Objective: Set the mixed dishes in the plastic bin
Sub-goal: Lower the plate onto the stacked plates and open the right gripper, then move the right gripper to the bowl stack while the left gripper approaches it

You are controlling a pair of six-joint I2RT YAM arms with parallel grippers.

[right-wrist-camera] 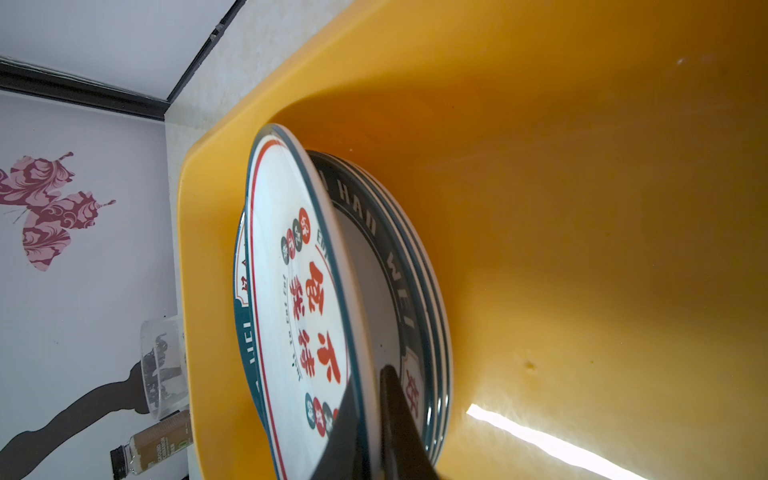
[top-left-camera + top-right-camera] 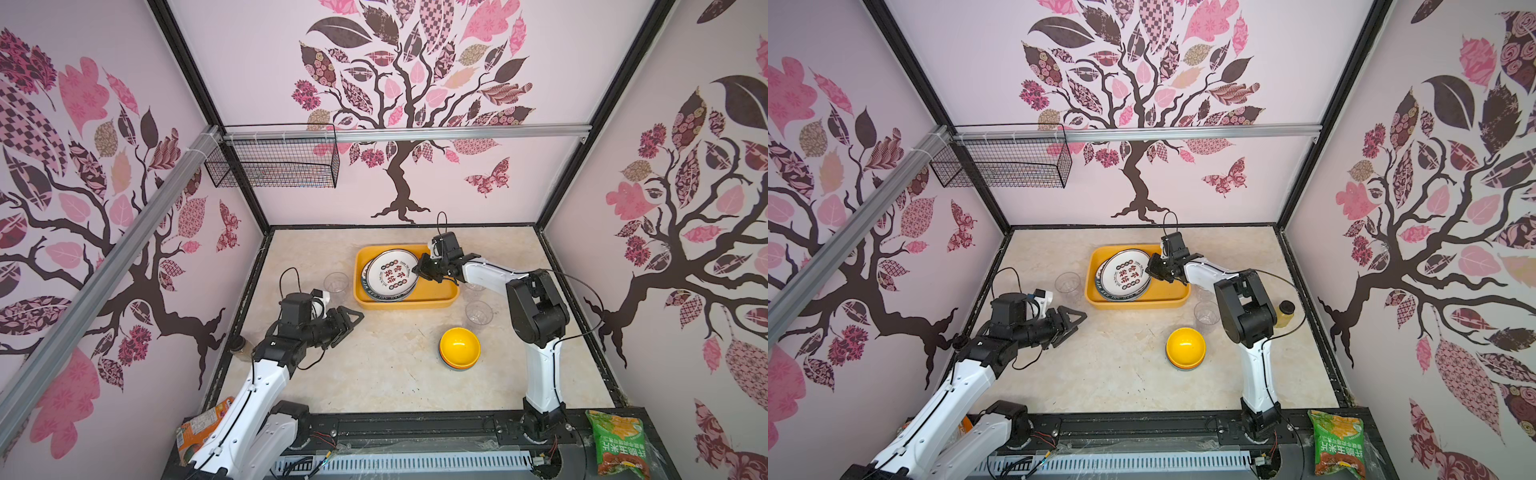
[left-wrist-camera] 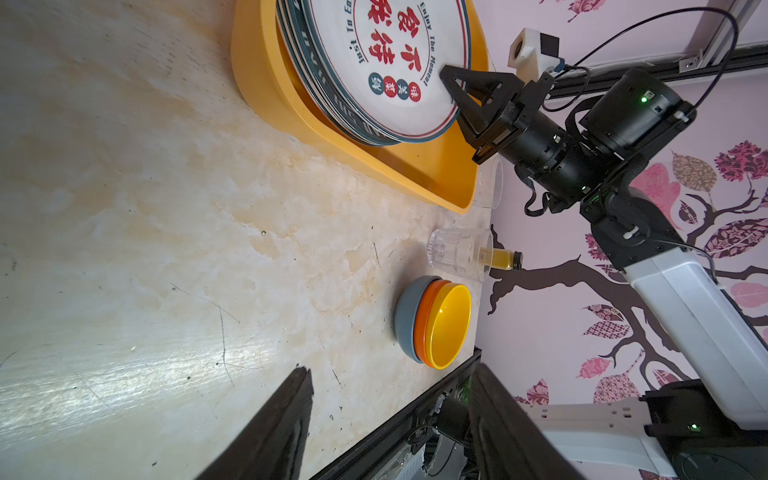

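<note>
The right tool (image 2: 419, 272) is clamped on the right edge of a round white plate with a dark rim and red Chinese characters (image 2: 392, 271), one finger (image 1: 351, 436) on its face and the other beneath. The plate hangs tilted inside the shallow yellow-orange plastic bin (image 2: 405, 305) at the far middle of the surface (image 2: 374, 374). Its gripped right edge is raised and its left edge dips toward the stack of dark-rimmed plates (image 1: 409, 291) filling the bin's left half; whether they touch I cannot tell. The stack thus lies just below and left of the tool, so the coming move looks like a short drop and release. The left tool (image 2: 348, 328), jaws apart and empty, hovers near left, pointing toward the bin. Outside the bin wait nested yellow, orange and blue bowls (image 2: 459, 347) near right, closer to the right arm, a clear plastic tumbler (image 2: 336, 284) left of the bin and a second tumbler (image 2: 478, 313) to its right.
</note>
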